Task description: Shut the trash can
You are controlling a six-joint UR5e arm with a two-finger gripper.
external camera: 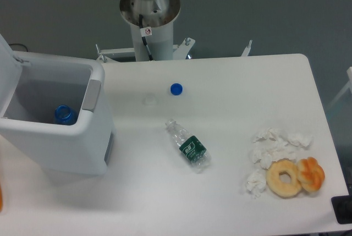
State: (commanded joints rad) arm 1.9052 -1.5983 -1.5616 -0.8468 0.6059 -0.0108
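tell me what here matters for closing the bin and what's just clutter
For the job:
trash can, open
its lid, raised at the left edge

Lying about:
plastic bottle
blue cap
clear cap
crumpled tissues
doughnut and orange pastry

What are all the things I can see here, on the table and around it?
trash can: one, white, left side of table, lid open
blue object: one, inside the trash can
blue cap: one, table centre, towards the back
white cap: one, left of the blue cap
plastic bottle: one, clear with green label, lying mid-table
crumpled tissues: several, white, right side
doughnut: one, tan, front right
orange pastry: one, beside the doughnut
table: one, white
robot base: one, behind the table; gripper out of view
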